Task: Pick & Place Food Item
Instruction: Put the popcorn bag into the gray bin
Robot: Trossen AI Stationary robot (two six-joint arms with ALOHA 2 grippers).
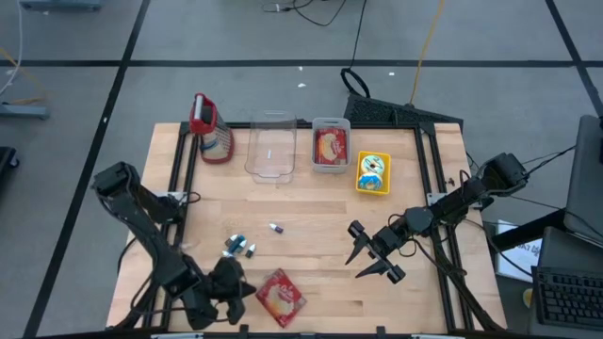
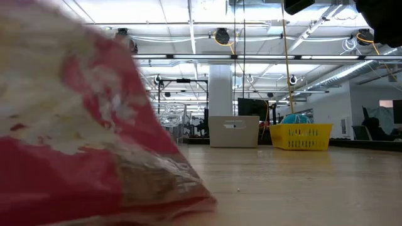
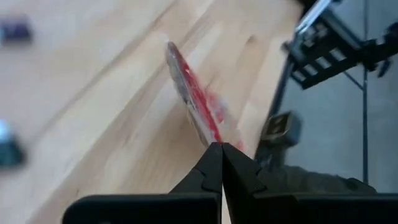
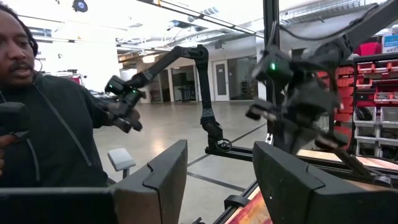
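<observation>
So the left gripper is pinched fully closed on the edge of the red food packet, a flat crinkly plastic pouch held up over the near edge of the wooden table, well away from the clear plastic bin at the far side. Between packet and bin there's just a few small dark-and-silver bits, nothing really blocking. The right gripper hangs over the table to the packet's right, its jaws spread and holding nothing, while a red-filled tray and a yellow box sit beside the bin.

Bare table mid-way; clear bin and red tray crowd the far edge.
</observation>
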